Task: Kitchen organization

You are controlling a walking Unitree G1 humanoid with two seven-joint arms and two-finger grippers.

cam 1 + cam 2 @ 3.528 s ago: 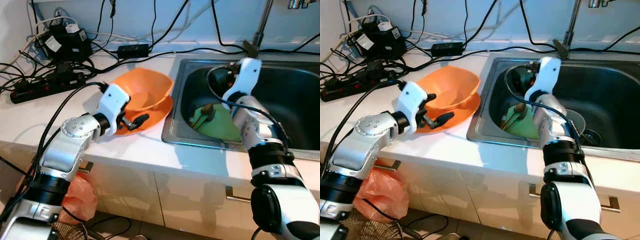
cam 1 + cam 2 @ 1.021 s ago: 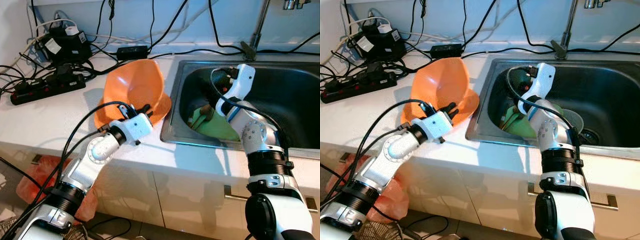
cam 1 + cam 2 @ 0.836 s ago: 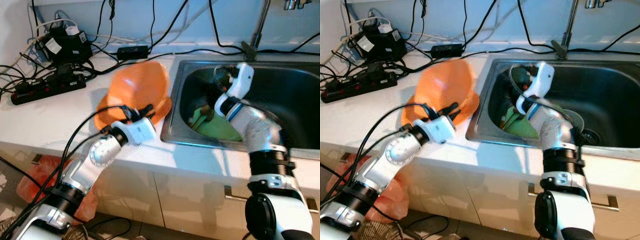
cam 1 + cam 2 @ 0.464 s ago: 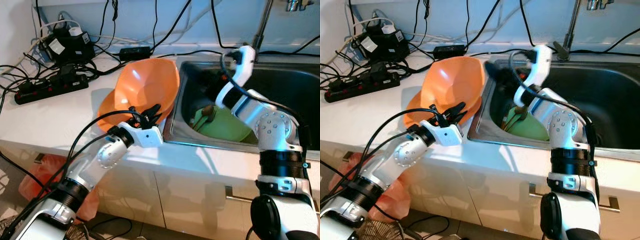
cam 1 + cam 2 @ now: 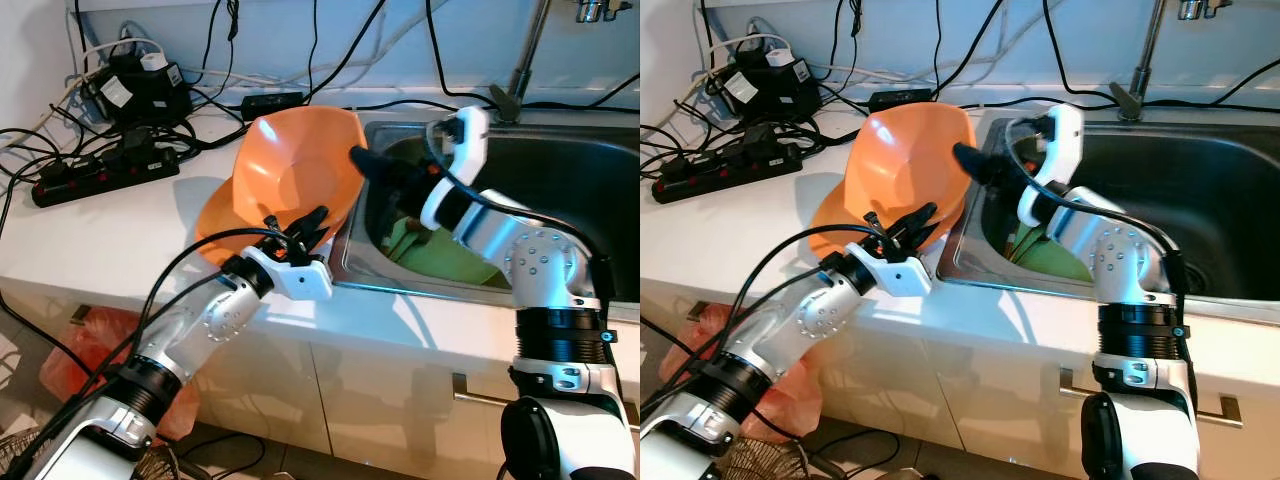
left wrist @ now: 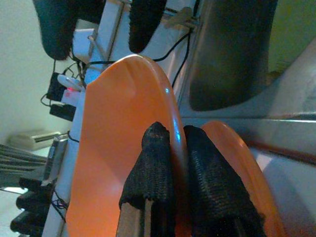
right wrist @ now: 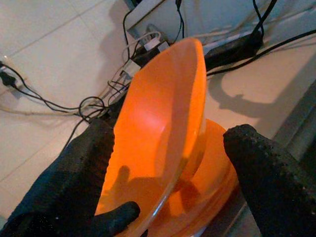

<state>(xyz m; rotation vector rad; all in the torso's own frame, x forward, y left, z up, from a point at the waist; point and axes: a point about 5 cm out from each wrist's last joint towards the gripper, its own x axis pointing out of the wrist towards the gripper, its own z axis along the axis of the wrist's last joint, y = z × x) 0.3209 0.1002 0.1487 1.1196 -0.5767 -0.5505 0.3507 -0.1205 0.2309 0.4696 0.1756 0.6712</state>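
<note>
Left gripper is pinching the rim of the tilted orange plastic bowl. Right gripper, fingers spread, is bracketing it; next it likely needs closing for handover.

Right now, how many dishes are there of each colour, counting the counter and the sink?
Orange: 2, the tilted bowl pinched by the left hand, and the plate under it.
Green: 1, a plate in the sink.
Total: 3.

Head pair: downward over counter front edge and sink. Wrist cameras: close along fingers, both facing the tilted orange bowl, shared with the head views.
</note>
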